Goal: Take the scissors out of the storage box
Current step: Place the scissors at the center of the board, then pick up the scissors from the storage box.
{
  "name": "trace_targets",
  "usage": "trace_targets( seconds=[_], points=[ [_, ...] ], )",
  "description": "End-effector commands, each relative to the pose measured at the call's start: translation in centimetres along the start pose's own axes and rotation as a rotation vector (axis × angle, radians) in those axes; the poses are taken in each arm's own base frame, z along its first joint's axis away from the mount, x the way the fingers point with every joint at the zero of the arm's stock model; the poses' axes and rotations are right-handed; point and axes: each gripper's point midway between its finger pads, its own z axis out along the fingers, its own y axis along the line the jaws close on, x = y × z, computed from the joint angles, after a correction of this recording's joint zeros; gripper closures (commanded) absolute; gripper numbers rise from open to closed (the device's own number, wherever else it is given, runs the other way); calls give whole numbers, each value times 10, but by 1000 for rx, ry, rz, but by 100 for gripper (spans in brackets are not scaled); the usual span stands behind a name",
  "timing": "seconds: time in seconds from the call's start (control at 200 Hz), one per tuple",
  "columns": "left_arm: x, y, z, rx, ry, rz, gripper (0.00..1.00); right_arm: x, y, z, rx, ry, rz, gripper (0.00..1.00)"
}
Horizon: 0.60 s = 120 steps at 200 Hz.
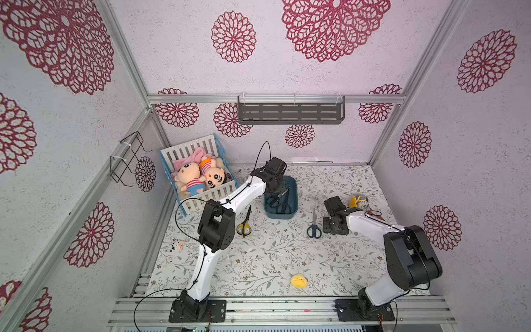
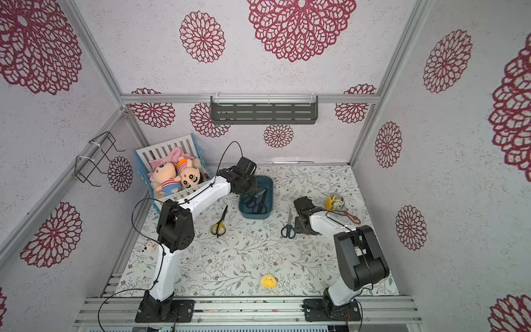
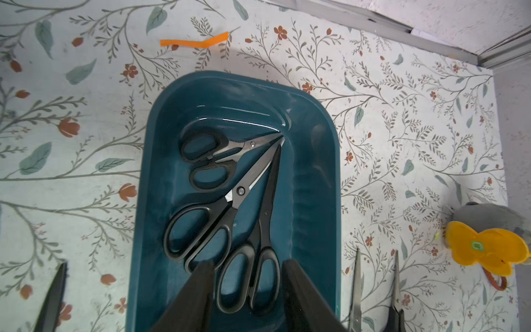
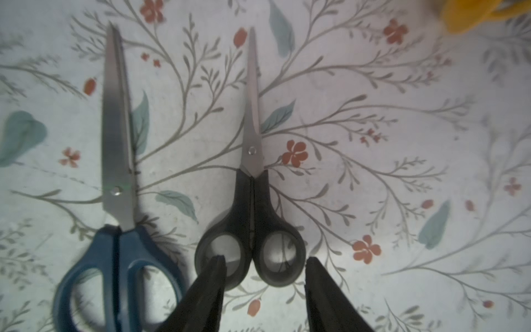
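Open tabletop (image 1: 270,253) before storage box (image 1: 280,215)

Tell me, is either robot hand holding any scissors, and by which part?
Neither. The left hand stands open above the handles of black scissors in the box; the right hand stands open over a small pair.

The storage box (image 3: 313,172) is smooth dark teal plastic, glossy enough to carry streaks of light on its walls. The scissors (image 3: 240,191) inside have matt black plastic handles and metal blades, some bright, some dark-coated. The table (image 4: 402,143) wears a floral printed covering, matt and faintly scuffed. On it the dark-blue-handled scissors (image 4: 117,161) show satin steel and smooth plastic grips, while the black-handled scissors (image 4: 244,207) look duller. In a top view, the crate (image 1: 189,149) at the table's 10 o'clock is slatted plastic holding cloth dolls (image 1: 186,175). At 6 o'clock lies a fuzzy plush toy (image 1: 298,280). The walls (image 1: 172,57) are rough-grained.
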Motion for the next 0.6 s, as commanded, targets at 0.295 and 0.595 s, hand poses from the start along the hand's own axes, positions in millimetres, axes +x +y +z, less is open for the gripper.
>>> trace_targets(
  seconds=[0.295,0.595],
  points=[
    [31,24,39,-114,108,97,62,-81,35,-82,-203,-266,41,46],
    [52,45,60,-192,195,189,61,-84,47,-84,-206,-264,6,46]
  ],
)
